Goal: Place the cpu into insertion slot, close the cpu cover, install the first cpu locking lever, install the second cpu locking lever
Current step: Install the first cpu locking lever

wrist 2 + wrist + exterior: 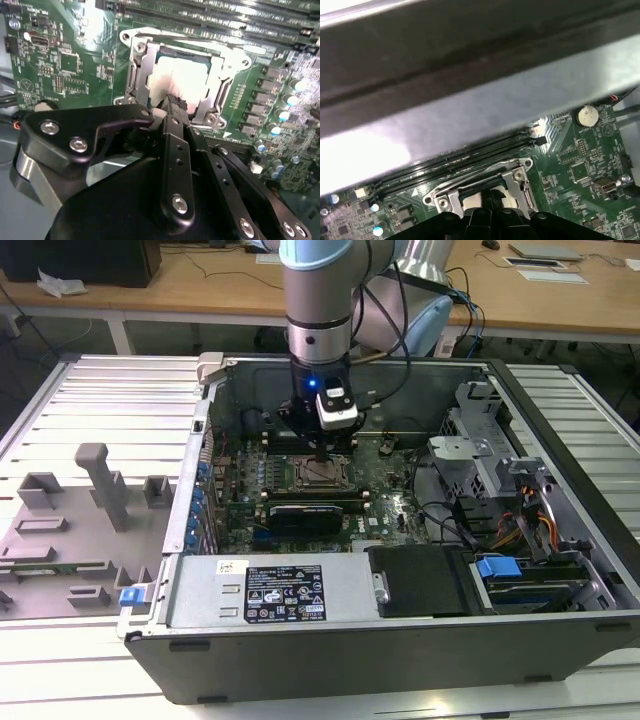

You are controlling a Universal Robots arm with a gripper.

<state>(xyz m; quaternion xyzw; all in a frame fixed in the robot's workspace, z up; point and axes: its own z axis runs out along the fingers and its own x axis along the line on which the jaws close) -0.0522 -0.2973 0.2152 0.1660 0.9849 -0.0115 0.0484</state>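
Inside the open computer case (pixel 400 640) lying on the slatted table (pixel 100 400), the green circuit board (pixel 65 65) carries the insertion slot (pixel 322 474) near its middle, beside the long memory slots (pixel 240 12). Over the slot, the cpu cover (pixel 137 75) lies flat, its silver frame ringing the cpu (pixel 186 75), whose pale face shows through the opening. Directly above stands the gripper (pixel 172 102), its fingers pressed together with nothing between them, tip at the cpu's edge nearest the wrist.
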